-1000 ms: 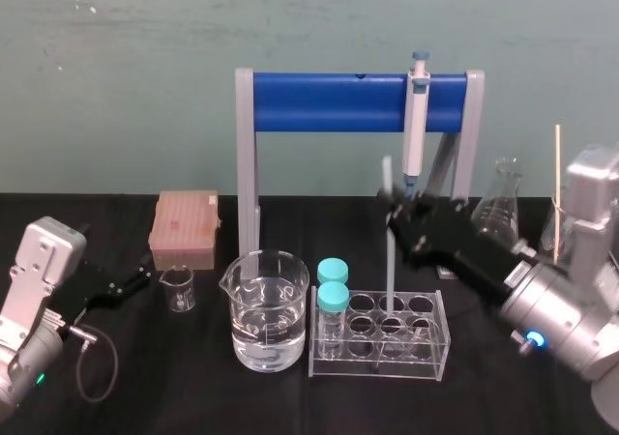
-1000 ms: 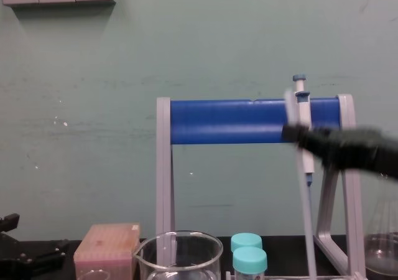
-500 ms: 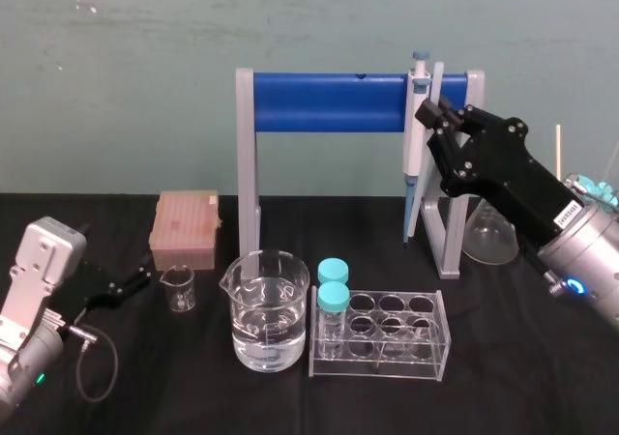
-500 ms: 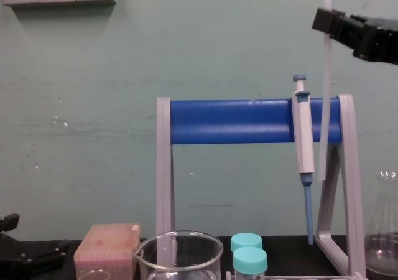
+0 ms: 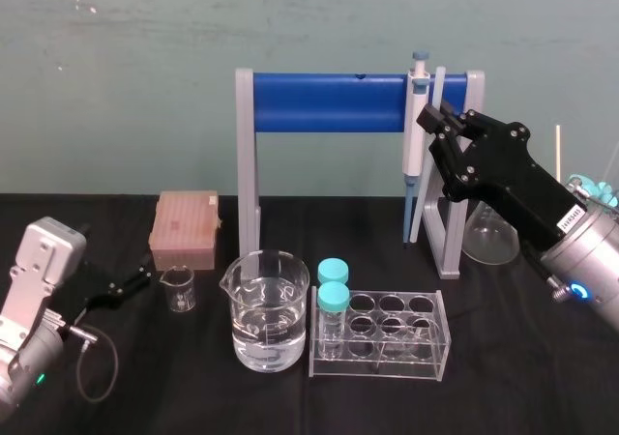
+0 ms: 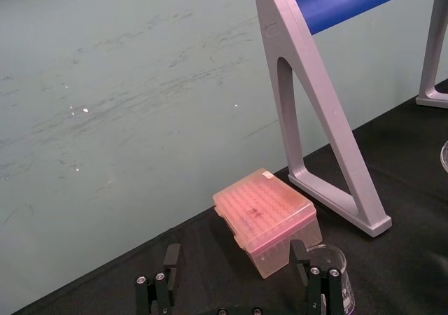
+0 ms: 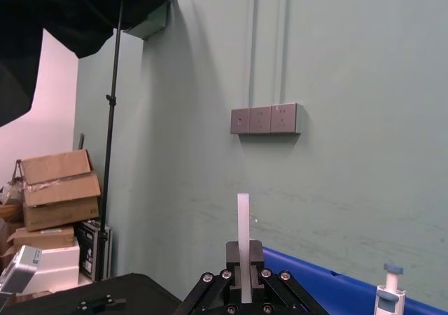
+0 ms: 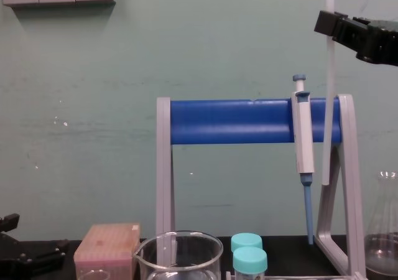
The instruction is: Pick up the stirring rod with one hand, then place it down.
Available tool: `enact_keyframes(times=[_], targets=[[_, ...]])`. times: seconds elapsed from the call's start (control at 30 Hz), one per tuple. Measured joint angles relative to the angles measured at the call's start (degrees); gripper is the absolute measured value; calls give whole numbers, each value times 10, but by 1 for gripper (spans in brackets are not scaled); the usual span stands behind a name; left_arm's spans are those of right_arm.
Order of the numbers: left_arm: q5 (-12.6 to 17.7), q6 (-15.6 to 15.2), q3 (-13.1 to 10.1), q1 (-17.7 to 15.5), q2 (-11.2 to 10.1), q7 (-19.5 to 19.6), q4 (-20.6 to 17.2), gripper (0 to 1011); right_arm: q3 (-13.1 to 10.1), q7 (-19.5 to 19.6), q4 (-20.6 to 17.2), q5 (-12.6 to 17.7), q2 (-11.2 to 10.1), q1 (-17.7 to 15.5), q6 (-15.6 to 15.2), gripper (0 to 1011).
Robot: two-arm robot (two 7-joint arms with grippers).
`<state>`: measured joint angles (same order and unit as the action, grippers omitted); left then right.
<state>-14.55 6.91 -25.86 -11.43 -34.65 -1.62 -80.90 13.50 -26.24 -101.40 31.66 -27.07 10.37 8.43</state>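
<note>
While the blue stand (image 5: 329, 101) stands unmoved, we see the right gripper (image 5: 435, 118) high beside the pipette (image 5: 415, 150) and clamped on the stirring rod (image 8: 326, 137) – now clear of the tube rack (image 5: 379, 364), hanging near-upright. The left gripper (image 5: 138, 280) rests spread open, far left.

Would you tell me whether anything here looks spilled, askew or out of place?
Nothing stands out. The right gripper holds the stirring rod nearly upright beside the pipette; the left gripper is parked open at left; no spill shows.
</note>
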Motion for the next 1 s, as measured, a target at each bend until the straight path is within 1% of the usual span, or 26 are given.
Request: enact_keyframes(times=[0.57,1.0], targets=[[0,0,0,0,0,0,0,1000,8,-10,14,-1,-3,11,-10,69],[0,0,0,0,0,0,0,1000,10,-12,21,1,-6,14,-13,69]])
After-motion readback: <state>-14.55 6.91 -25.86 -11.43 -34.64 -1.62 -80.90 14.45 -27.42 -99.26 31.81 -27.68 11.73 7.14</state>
